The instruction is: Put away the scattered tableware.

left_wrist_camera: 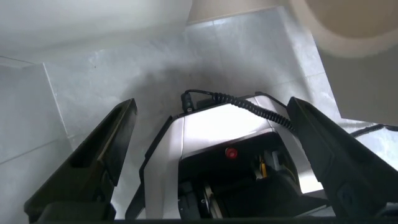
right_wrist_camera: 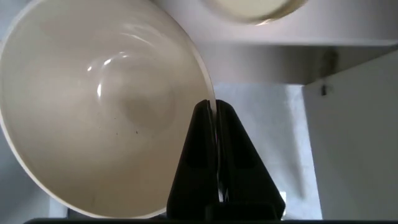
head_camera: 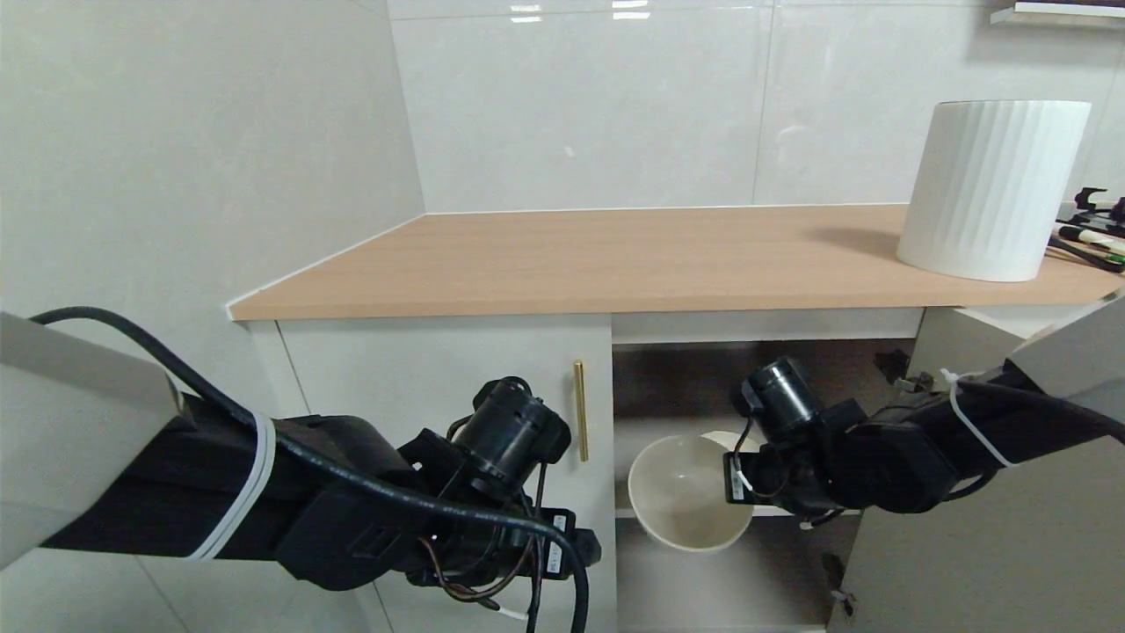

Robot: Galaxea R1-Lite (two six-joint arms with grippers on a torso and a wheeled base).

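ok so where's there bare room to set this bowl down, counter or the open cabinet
The counter is bare from the left wall corner to the white ribbed container; small tools crowd the edge beyond it. In the open cabinet, the shelf already carries a dish behind the bowl pinched by the right gripper; the cabinet floor below looks free.

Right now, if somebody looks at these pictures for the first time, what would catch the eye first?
First the pale bowl, tilted on its side, its rim pinched in the right pincer before the open cupboard under the counter. Next the tall white ribbed container standing at the counter's right end. The left pincer hangs open in front of the shut door.
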